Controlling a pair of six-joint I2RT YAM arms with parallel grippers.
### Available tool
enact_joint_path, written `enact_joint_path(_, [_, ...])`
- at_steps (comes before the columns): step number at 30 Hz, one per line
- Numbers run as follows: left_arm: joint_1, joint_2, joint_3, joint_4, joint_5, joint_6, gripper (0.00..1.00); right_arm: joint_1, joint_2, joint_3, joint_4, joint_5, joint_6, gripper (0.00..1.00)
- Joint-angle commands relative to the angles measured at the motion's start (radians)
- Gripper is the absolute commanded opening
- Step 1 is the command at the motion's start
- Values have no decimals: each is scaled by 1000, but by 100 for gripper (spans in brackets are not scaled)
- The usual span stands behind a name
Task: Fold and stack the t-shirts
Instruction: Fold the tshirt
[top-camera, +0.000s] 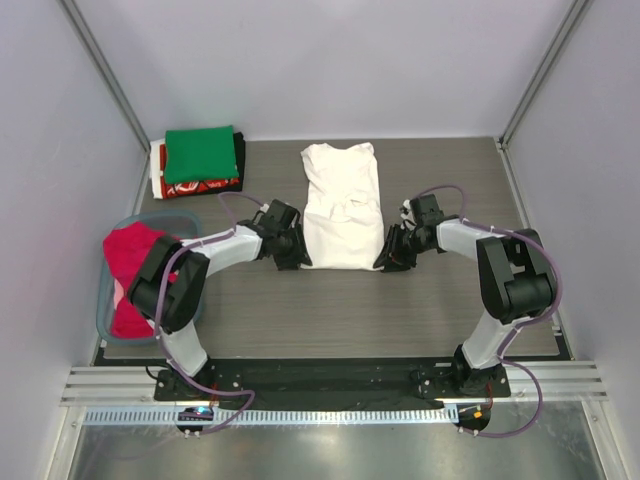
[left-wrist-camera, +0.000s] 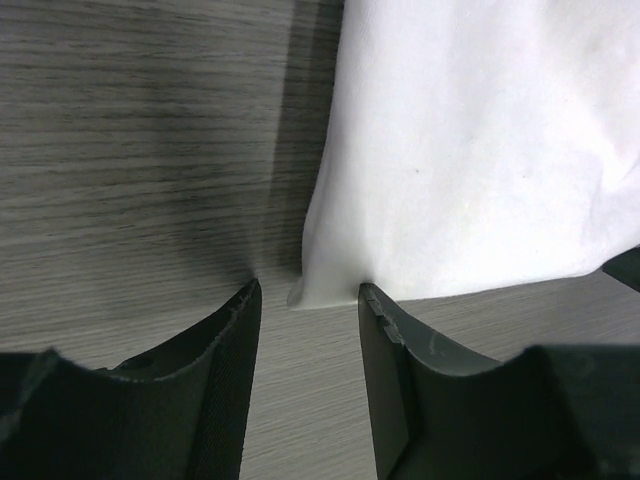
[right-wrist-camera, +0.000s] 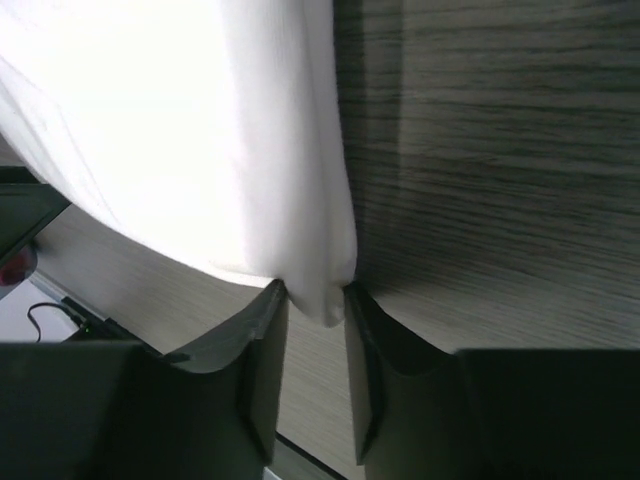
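The tee (top-camera: 342, 205) lies lengthwise mid-table (top-camera: 350, 320), its hem toward me. My left gripper (left-wrist-camera: 308, 292) straddles the near-left corner half open, with cloth touching only one finger. My right gripper (right-wrist-camera: 316, 292) stands narrow, closing around the near-right corner. I'd seat the left corner deeper, close firmly, then lift both corners evenly.
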Motion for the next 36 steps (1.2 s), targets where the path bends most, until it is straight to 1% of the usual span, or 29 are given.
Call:
enact_joint_path(1, [5, 27, -19, 44, -6, -11, 44, -6, 25, -12, 24, 28, -16, 32])
enact_joint_path(2, [6, 33, -22, 50, -6, -13, 43, -7, 26, -12, 24, 25, -17, 30])
enact_joint_path(4, [6, 36, -25, 58, -8, -16, 37, -10, 26, -12, 24, 21, -19, 26])
enact_joint_path(8, [6, 38, -25, 74, 9, -24, 22, -12, 28, -12, 24, 19, -16, 20])
enact_joint_path(9, [5, 33, -26, 76, 12, -25, 17, -14, 28, -12, 23, 18, -16, 17])
enact_joint_path(12, [5, 20, -34, 78, 21, -33, 7, -14, 19, -15, 23, 12, -12, 10])
enact_joint_path(13, [6, 4, -37, 78, 26, -36, 5, -14, 16, -15, 20, 11, -8, 4])
enact_joint_path(14, [5, -7, -48, 71, 28, -47, 3, -14, 11, -18, 12, 18, 1, 1])
enact_joint_path(15, [5, -20, -55, 71, 32, -54, 1, -14, -3, -16, 0, 33, 6, 1])
enact_joint_path(18, [-2, -95, -100, 70, 44, -89, 0, -14, -44, -29, -45, 53, 24, 1])
enact_joint_path(21, [-21, -192, -152, 49, 38, -114, 0, -14, -130, -56, -95, 73, 41, 1])
enact_joint_path(22, [-29, -217, -161, 32, 31, -122, 0, -12, -186, -64, -123, 76, 47, 1])
enact_joint_path(24, [-57, -305, -187, -20, 3, -143, 0, -3, -248, -90, -147, 76, 63, 1])
enact_joint_path(25, [-67, -339, -193, -59, -5, -154, 0, 15, -277, -98, -182, 80, 70, 1])
enact_joint_path(26, [-92, -394, -199, -77, -15, -162, 0, 31, -347, -110, -199, 97, 78, 1])
enact_joint_path(28, [-118, -454, -213, -119, -38, -189, 0, 64, -412, -121, -253, 117, 112, 1])
enact_joint_path(30, [-164, -534, -213, -189, -60, -214, 0, 140, -512, -130, -282, 155, 147, 1])
enact_joint_path(31, [-184, -557, -195, -223, -86, -243, 0, 176, -544, -133, -310, 168, 193, 1])
enact_joint_path(32, [-233, -585, -181, -287, -132, -260, 0, 245, -573, -136, -322, 182, 216, 1])
enact_joint_path(33, [-257, -623, -160, -322, -153, -272, 0, 287, -628, -133, -336, 221, 237, 1])
enact_joint_path(34, [-281, -640, -140, -359, -199, -283, 0, 320, -653, -128, -370, 244, 266, 1])
enact_joint_path(35, [-320, -654, -97, -426, -215, -307, 0, 351, -676, -116, -387, 273, 308, 1])
enact_joint_path(36, [-336, -666, -80, -457, -232, -315, 0, 402, -717, -107, -405, 315, 328, 1])
